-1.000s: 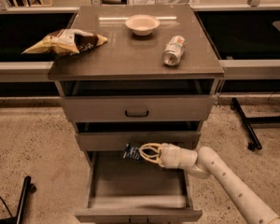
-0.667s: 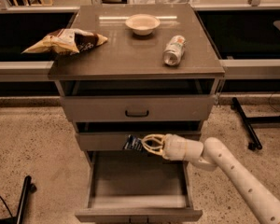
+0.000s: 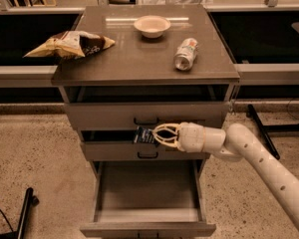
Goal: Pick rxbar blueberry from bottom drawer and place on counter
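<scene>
**Navy wrapper in grip, below the counter**

Item: rxbar blueberry [image 3: 143,135]. Small, flat, dark navy wrapper with pale lettering. It is held in the air just below the front edge of the counter [image 3: 139,66], level with the second drawer down from the counter, and rests on no surface.

Holder: gripper [image 3: 156,135], cream-white. Its two curved fingers [image 3: 165,127] are closed onto the right end of the bar, and the wrapper sticks out to their left. A white arm [image 3: 261,158] carries it in from below and to the right of the counter.

Source: bottom drawer [image 3: 147,229], grey-beige, third and lowest under the counter. It is pulled well out past the counter's front edge, with its box open to view from above.

On the counter:
- chip bag [image 3: 70,44], yellow-brown, lying at the left side with its end overhanging the counter's left edge
- bowl [image 3: 152,25], pale, at the back centre
- can [image 3: 185,54], silver, lying on its side right of centre

Top drawer [image 3: 114,114] and middle drawer [image 3: 109,151] sit directly beneath the counter, both with dark handles.
</scene>
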`<state>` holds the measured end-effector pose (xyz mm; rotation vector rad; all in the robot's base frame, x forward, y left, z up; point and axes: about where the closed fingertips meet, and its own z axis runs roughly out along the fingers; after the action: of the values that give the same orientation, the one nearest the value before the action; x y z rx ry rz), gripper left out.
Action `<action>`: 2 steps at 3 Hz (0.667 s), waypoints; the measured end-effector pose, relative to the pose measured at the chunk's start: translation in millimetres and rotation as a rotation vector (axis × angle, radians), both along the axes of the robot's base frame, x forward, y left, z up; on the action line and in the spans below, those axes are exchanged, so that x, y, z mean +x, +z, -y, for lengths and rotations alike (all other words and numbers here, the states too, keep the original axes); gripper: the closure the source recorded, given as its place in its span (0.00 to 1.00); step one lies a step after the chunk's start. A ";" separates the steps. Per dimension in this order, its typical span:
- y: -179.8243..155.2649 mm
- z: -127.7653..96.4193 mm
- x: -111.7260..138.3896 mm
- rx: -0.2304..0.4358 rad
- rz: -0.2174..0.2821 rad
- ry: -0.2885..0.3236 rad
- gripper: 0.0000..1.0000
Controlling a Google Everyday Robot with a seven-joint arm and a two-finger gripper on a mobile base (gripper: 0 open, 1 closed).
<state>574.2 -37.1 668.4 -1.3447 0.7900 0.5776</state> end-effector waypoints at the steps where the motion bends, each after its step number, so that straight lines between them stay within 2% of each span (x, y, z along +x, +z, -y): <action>1: 54.9 1.5 1.9 -0.050 0.045 -0.016 1.00; 2: 89.7 -0.5 1.8 -0.090 0.069 -0.024 1.00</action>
<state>576.0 -36.6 758.1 -1.4286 0.7822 0.4788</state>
